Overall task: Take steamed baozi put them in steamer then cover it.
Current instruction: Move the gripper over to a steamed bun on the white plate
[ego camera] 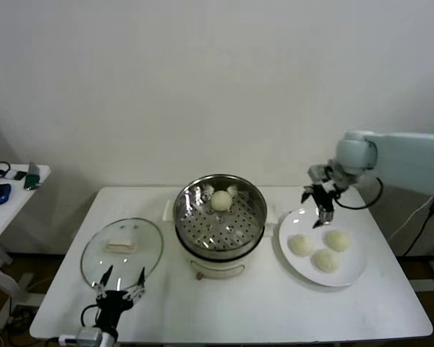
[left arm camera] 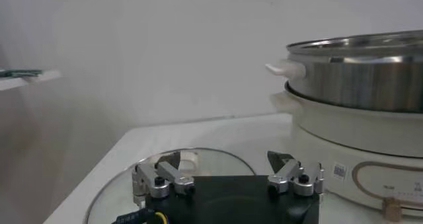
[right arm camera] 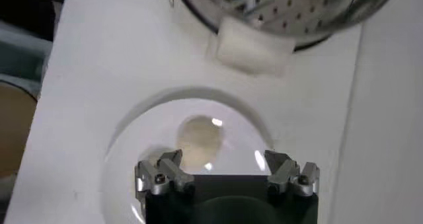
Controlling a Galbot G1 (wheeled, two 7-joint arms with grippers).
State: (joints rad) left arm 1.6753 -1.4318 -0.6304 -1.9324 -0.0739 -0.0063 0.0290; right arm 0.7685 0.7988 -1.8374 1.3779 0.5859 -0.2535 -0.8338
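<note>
From the head view, one baozi (ego camera: 221,200) sits in the steamer (ego camera: 220,217) at centre, three more on the plate (ego camera: 322,247) right of it, under the wide-open right gripper (ego camera: 319,203). The cover (ego camera: 122,249) lies lower left; the left gripper (ego camera: 120,283) gapes beside it. Left wrist view: cover (left arm camera: 218,162) at bottom, steamer (left arm camera: 360,73) right. Right wrist view: empty jaws over a baozi (right arm camera: 199,136) on the plate (right arm camera: 132,152).

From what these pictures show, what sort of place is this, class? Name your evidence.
Probably a lab or test room set up as a kitchen: a white folding table against a bare wall, holding a steamer, with a side table of electronics.
</note>
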